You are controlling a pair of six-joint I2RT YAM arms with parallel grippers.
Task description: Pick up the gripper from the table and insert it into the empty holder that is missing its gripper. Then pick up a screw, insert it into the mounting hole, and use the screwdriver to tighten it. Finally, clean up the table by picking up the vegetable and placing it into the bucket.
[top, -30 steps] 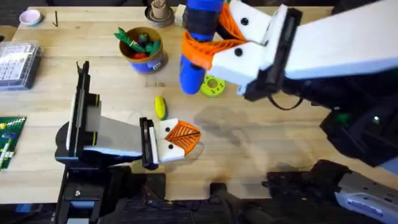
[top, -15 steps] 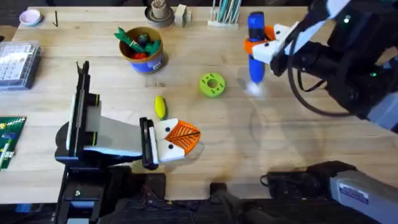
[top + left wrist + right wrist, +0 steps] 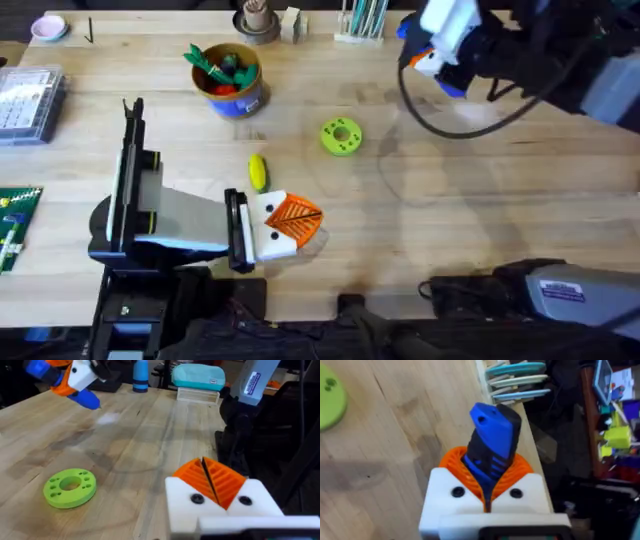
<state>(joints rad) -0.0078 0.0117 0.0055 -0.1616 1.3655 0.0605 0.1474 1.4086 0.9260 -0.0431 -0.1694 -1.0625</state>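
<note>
My right gripper (image 3: pixel 425 58) hangs over the table's far right, shut on the blue screwdriver (image 3: pixel 452 88). In the right wrist view the screwdriver (image 3: pixel 492 435) stands clamped between the orange pads of that gripper (image 3: pixel 487 477). The left gripper (image 3: pixel 292 220) rests low near the front middle, its orange pads shut together on nothing (image 3: pixel 206 472). A yellow vegetable (image 3: pixel 258 171) lies just behind it. The orange-brown bucket (image 3: pixel 232 85) stands at the back left with green and red toy vegetables inside. The loose gripper, the holder and the screw are out of view.
A flat green disc (image 3: pixel 341 137) lies mid-table, also in the left wrist view (image 3: pixel 70 487). A clear plastic box (image 3: pixel 28 98) and a green board (image 3: pixel 15 225) sit at the left edge. A pink bowl (image 3: pixel 48 27) and small stands (image 3: pixel 362 20) line the back.
The right arm has carried the screwdriver from above the green disc to the far right back of the table. The left arm and the vegetable have stayed still.
</note>
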